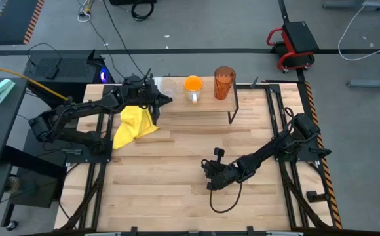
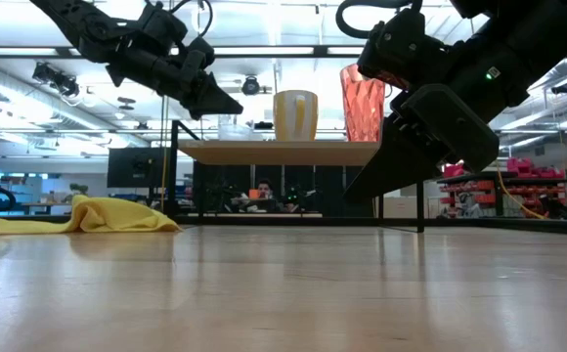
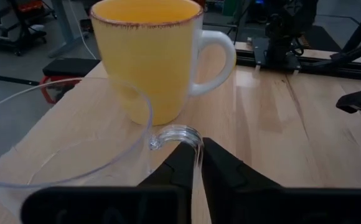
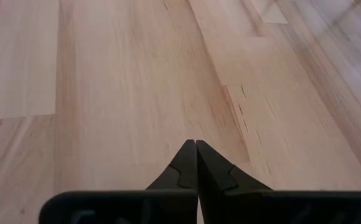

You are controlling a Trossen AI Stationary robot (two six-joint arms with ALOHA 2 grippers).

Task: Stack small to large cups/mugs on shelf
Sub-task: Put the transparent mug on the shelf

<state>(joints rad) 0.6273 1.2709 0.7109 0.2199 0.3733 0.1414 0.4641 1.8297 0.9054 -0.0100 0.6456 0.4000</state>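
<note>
Left wrist view has the left gripper (image 3: pixel 196 165) pinched shut on the handle of the small clear glass cup (image 3: pixel 62 143), likely to park it at the shelf's (image 1: pixel 203 106) left end beside the orange mug (image 1: pixel 192 86), tumbler (image 1: pixel 224 82) at the right end. Right gripper (image 4: pixel 196 163) hangs closed and empty over the tabletop (image 1: pixel 177 170), out of the way.

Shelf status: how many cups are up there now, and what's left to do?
All three stand on the shelf in a row, small to large: the clear glass cup, the orange mug and the amber tumbler. In hand: the left gripper is shut on the glass cup's handle. Left: release it and back away. The right gripper rests shut over the bare tabletop.
</note>
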